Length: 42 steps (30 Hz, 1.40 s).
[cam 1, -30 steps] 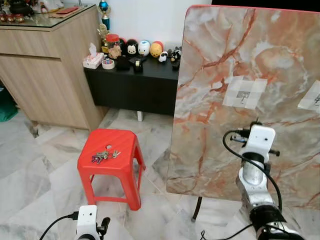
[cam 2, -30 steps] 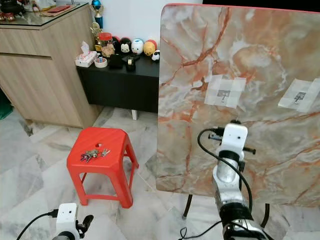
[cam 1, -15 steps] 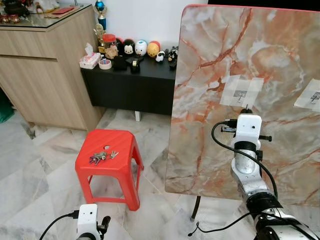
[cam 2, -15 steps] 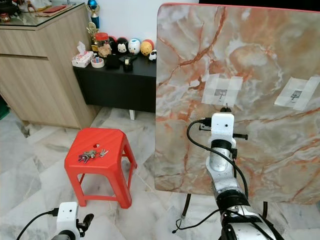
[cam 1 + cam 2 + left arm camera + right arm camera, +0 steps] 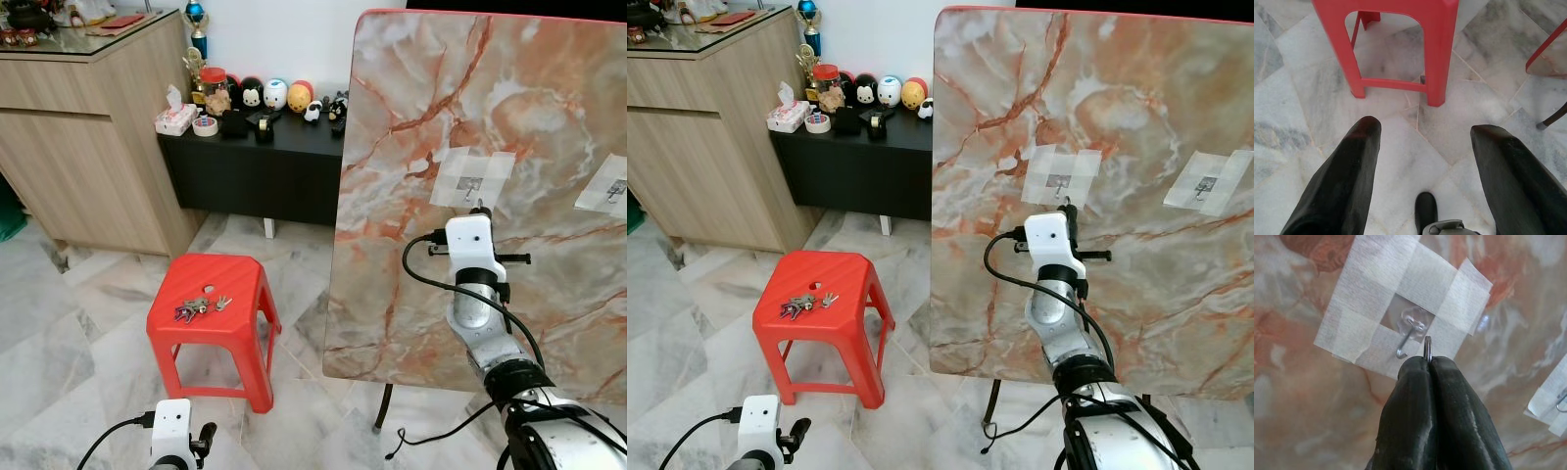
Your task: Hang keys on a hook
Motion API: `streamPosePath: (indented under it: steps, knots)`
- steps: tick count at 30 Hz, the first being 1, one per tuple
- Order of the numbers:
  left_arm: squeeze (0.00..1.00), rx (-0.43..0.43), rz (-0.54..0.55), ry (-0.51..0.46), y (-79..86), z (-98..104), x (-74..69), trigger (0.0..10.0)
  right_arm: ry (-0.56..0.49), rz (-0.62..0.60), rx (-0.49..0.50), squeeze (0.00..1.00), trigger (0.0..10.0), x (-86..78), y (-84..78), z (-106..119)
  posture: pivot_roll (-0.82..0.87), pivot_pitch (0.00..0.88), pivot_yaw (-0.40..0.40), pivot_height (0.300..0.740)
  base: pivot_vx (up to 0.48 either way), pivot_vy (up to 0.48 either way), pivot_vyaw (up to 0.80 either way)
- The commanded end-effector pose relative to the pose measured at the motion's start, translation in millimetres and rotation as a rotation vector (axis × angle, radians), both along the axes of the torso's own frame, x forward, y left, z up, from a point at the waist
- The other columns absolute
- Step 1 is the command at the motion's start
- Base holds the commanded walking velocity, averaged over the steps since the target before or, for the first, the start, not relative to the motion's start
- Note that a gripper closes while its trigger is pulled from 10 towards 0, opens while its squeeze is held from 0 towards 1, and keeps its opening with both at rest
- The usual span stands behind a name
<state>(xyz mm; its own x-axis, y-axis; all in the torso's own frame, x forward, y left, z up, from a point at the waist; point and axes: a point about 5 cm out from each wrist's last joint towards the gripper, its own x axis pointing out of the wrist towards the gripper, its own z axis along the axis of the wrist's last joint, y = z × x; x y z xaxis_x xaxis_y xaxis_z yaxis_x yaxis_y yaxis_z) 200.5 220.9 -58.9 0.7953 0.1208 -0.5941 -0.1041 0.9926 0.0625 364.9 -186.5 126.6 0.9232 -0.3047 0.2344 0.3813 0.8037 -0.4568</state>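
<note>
The right claw (image 5: 1429,363) has climbed the marble board (image 5: 411,147) over the last second and now sits just under the taped hook (image 5: 1409,335), its fingers pressed together on a key ring (image 5: 1427,348) whose edge pokes out beside the hook's tip. That likely leaves only a short lift and nudge to thread the ring over the hook. More keys (image 5: 201,306) lie on the red stool (image 5: 250,294), and the left claw (image 5: 1422,152) hangs spread above the floor.

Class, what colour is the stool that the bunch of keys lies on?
Red: the stool shows best in the left eye view, keys on its seat.
</note>
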Motion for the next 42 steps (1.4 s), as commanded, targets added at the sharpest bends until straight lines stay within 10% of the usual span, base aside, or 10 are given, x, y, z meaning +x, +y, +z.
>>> streamPosePath:
  steps: [1, 12, 20, 42]
  knots:
    - [0.0, -0.007, 0.004, 0.016, -1.9, -2, -1.2, 10.0, -0.005, -0.008, -0.022, 0.0, 10.0, 2.8, -1.7, 5, 0.09, 0.0, -0.053, 0.74, 0.0, 0.0, 0.0]
    - [0.0, -0.005, 0.011, 0.015, -0.7, -2, -3.4, 10.0, -0.091, 0.066, 0.18, 0.0, 10.0, -23.8, 1.9, -17, 0.1, 0.0, -0.062, 0.74, 0.0, 0.0, 0.0]
    - [0.0, -0.003, 0.013, 0.021, 1.4, -3, -5.8, 10.0, 0.271, -0.002, 0.495, 0.0, 10.0, -79.4, -13.5, -109, 0.09, 0.0, -0.053, 0.74, 0.0, 0.0, 0.0]
    - [0.0, -0.011, -0.003, 0.074, -0.1, -11, -17.9, 10.0, 0.469, 0.008, 0.661, 0.0, 10.0, -128.7, -13.9, -158, 0.08, 0.0, -0.036, 0.74, 0.0, 0.0, 0.0]
